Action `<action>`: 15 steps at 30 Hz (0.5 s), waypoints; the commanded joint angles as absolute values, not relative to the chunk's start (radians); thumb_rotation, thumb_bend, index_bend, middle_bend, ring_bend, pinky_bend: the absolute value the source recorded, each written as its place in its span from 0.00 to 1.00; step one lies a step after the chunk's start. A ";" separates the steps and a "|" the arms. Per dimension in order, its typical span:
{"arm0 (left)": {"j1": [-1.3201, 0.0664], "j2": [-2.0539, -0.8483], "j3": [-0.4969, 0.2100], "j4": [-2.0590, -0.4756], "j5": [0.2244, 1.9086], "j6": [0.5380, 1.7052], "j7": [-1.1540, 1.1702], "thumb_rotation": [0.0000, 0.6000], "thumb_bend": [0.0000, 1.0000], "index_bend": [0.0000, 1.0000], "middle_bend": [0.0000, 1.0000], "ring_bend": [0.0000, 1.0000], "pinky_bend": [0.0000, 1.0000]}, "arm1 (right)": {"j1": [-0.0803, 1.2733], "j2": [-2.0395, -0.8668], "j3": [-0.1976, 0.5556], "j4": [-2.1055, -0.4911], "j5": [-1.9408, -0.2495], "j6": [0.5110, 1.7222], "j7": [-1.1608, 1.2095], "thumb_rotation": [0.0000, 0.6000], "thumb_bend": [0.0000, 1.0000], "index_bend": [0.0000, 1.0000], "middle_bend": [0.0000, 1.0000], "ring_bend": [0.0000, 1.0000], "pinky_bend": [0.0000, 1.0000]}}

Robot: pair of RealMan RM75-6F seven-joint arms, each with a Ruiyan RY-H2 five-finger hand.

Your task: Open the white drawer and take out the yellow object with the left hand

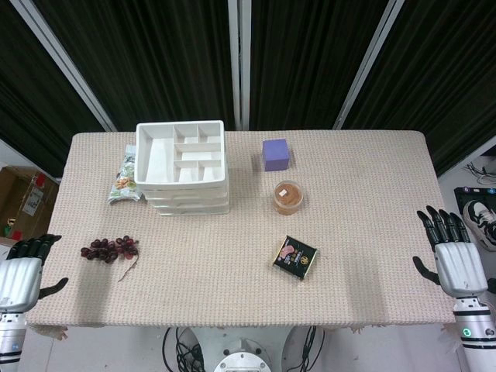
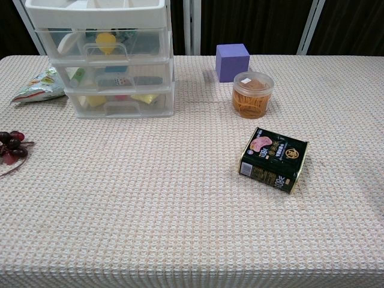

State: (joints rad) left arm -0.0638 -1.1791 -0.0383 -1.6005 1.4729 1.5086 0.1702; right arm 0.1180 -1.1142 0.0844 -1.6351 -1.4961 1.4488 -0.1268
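Note:
A white drawer unit with three stacked drawers stands at the back left of the table, its drawers all closed. Through the clear front of the top drawer a yellow object shows. My left hand hangs off the table's left edge, fingers apart and holding nothing. My right hand is off the right edge, fingers spread upward and empty. Neither hand appears in the chest view.
A snack bag lies left of the drawer unit, and dark grapes lie near the front left. A purple cube, a tub of orange rubber bands and a dark tin sit mid-table.

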 commanded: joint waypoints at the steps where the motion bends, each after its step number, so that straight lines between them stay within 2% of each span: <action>1: -0.061 -1.190 -0.037 -1.596 1.473 1.511 0.168 1.00 0.00 0.21 0.21 0.21 0.21 | 0.121 -1.117 0.085 -1.633 -1.494 1.445 -0.127 1.00 0.19 0.00 0.01 0.00 0.00; 10: -0.068 -1.202 -0.034 -1.616 1.507 1.523 0.183 1.00 0.00 0.21 0.21 0.21 0.22 | 0.110 -1.109 0.087 -1.619 -1.504 1.475 -0.098 1.00 0.19 0.00 0.01 0.00 0.00; 15: -0.120 -1.206 -0.049 -1.664 1.543 1.478 0.189 1.00 0.02 0.21 0.22 0.21 0.23 | 0.100 -1.095 0.095 -1.613 -1.513 1.510 -0.069 1.00 0.19 0.00 0.01 0.00 0.00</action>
